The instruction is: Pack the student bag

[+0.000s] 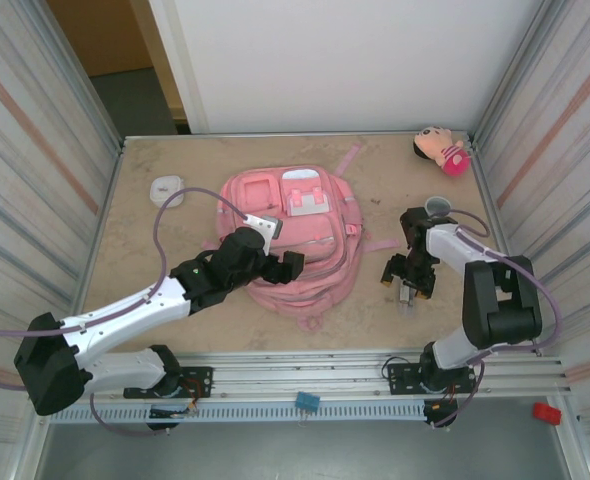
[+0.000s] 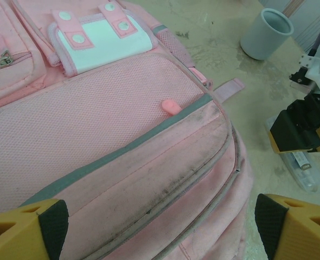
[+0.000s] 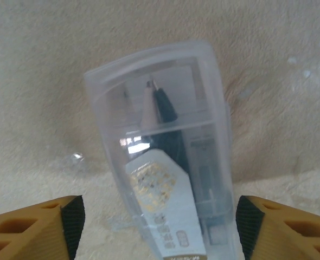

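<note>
The student bag (image 1: 295, 215) lies flat in the middle of the table, front pockets up; its mesh pocket and zip seams show in the left wrist view (image 2: 122, 135). My left gripper (image 1: 280, 265) hovers open over the bag's lower middle, its fingers (image 2: 46, 222) wide on either side of the zipper seams and holding nothing (image 2: 160, 225). My right gripper (image 1: 407, 285) stands open over a clear plastic pencil case (image 3: 165, 162) that lies on the table right of the bag. The case sits between the fingers (image 3: 160, 227), with a gap on the left side.
A grey cup (image 1: 438, 206) stands upright behind the right gripper. A small pink plush doll (image 1: 440, 149) lies in the far right corner. A small white object (image 1: 167, 189) rests left of the bag. Metal walls enclose the table on both sides.
</note>
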Action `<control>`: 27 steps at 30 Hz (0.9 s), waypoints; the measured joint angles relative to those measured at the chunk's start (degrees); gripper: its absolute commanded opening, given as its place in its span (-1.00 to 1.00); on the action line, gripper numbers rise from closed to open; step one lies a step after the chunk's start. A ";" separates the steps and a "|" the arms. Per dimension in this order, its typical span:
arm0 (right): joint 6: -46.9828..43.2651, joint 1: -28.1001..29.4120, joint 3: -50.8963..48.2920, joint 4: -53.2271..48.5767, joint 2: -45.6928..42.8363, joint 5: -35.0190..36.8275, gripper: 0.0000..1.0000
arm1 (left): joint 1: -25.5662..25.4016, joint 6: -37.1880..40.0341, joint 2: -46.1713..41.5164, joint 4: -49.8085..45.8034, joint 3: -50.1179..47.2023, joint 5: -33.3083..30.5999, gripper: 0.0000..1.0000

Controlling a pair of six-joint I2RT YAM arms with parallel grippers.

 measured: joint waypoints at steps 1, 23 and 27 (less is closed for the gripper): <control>-0.09 -0.02 0.07 0.09 0.48 0.20 0.25 | 0.00 0.00 0.00 0.02 0.00 0.00 0.81; -0.66 -1.97 -0.87 1.44 1.03 -1.92 0.40 | 0.00 -0.07 0.83 0.02 0.00 -0.02 0.82; -0.68 -1.79 -0.70 1.14 2.84 -0.52 -0.04 | 0.00 -0.26 0.79 0.02 -0.02 -0.07 0.82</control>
